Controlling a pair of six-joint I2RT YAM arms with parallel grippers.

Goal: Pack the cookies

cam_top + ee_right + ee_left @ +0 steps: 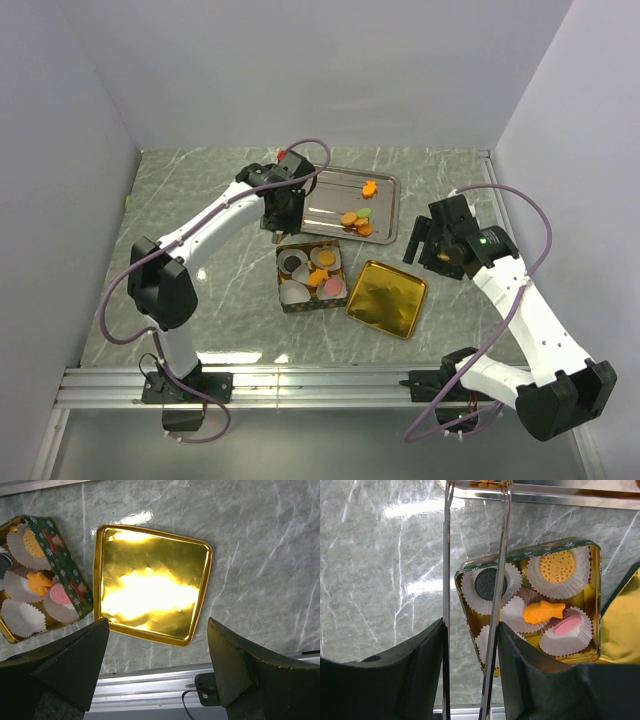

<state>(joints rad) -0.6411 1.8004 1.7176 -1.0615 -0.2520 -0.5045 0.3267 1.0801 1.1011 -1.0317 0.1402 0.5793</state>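
The left fingers point(415, 665) grip tongs point(446, 580), tips at the steel tray point(325, 205) by the far edge of the table point(190, 200); the right fingers point(75, 655) hang open. Best pinch the cookies point(352, 219) singly, gently.

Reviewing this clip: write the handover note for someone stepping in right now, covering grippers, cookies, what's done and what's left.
Left gripper: shut on tongs, tips by the silver tray's edge; an orange cookie seen between them.
Right gripper: open, empty, above the gold lid, which lies beside the tin.
Done: four cookies in paper cups in the tin: dark, tan round, orange fish-shaped, pink.
Left: several cookies are on the tray; at least one empty cup; lid off.
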